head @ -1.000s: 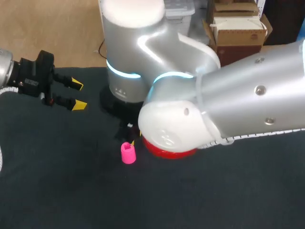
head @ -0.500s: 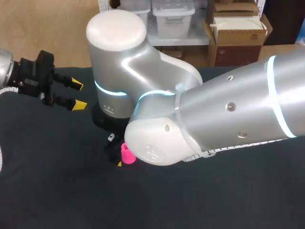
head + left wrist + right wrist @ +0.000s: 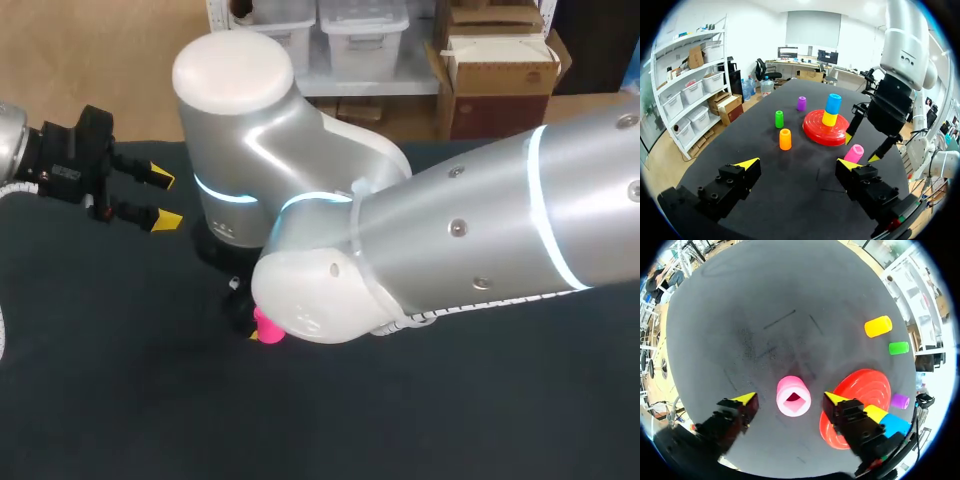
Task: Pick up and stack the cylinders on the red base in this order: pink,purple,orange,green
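The pink cylinder (image 3: pixel 793 396) stands upright on the black table, beside the red base (image 3: pixel 865 387). My right gripper (image 3: pixel 788 398) hangs straight over it, open, one finger on each side with a gap to both. In the head view only an edge of the pink cylinder (image 3: pixel 267 328) shows under my right arm. A yellow cylinder (image 3: pixel 829 118) with a blue one (image 3: pixel 833 102) on top stands on the red base (image 3: pixel 822 132). The purple cylinder (image 3: pixel 801 103), green cylinder (image 3: pixel 779 119) and orange cylinder (image 3: pixel 785 139) stand apart on the table. My left gripper (image 3: pixel 160 198) is open and holds nothing, far to the left.
My right arm (image 3: pixel 420 260) covers the middle of the table in the head view and hides the base. The black table (image 3: pixel 120 400) has open cloth at its front and left.
My right arm has come down over the pink cylinder, and its fingers now stand open on either side of it. The left arm has not moved.
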Available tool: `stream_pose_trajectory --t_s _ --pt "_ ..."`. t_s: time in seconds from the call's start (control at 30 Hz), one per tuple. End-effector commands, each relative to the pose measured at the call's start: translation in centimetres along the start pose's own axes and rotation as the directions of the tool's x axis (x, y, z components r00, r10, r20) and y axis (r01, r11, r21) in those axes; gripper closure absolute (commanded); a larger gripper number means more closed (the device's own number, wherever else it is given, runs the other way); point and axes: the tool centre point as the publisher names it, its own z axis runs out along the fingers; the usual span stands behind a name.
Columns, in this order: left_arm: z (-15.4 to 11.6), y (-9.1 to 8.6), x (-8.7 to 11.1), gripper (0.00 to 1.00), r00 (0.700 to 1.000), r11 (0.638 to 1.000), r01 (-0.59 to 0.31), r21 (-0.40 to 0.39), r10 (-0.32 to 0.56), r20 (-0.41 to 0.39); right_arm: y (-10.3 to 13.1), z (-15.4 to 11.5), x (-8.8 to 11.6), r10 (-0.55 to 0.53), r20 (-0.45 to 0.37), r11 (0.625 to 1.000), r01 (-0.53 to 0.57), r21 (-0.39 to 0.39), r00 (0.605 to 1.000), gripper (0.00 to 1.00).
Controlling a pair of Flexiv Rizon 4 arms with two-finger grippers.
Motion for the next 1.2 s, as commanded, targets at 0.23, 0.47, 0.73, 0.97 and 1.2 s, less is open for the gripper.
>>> stream_pose_trajectory --t_s 0.23,0.47,0.73,0.97,1.2 --pt "0.0 -0.1 0.1 0.00 1.000 1.000 -0.002 -0.004 0.002 0.004 -0.3 -0.6 0.9 -0.001 0.005 1.000 0.001 0.011 1.000 1.00" --pt "0.0 -0.1 0.1 0.00 1.000 1.000 -0.002 -0.004 0.002 0.004 -2.2 -3.9 1.5 0.026 0.063 0.997 -0.031 0.068 0.998 1.00" --pt "0.0 -0.1 0.1 0.00 1.000 1.000 -0.002 -0.004 0.002 0.004 -8.4 -9.8 3.4 0.103 0.126 0.989 -0.115 0.091 0.987 1.00" --pt "0.0 -0.1 0.1 0.00 1.000 1.000 -0.002 -0.004 0.002 0.004 -12.9 -13.3 5.7 0.119 0.121 0.991 -0.125 0.047 0.985 1.00" --pt "0.0 -0.1 0.1 0.00 1.000 1.000 -0.002 -0.004 0.002 0.004 -15.7 -14.1 7.1 0.102 0.112 0.993 -0.107 0.041 0.988 1.00"
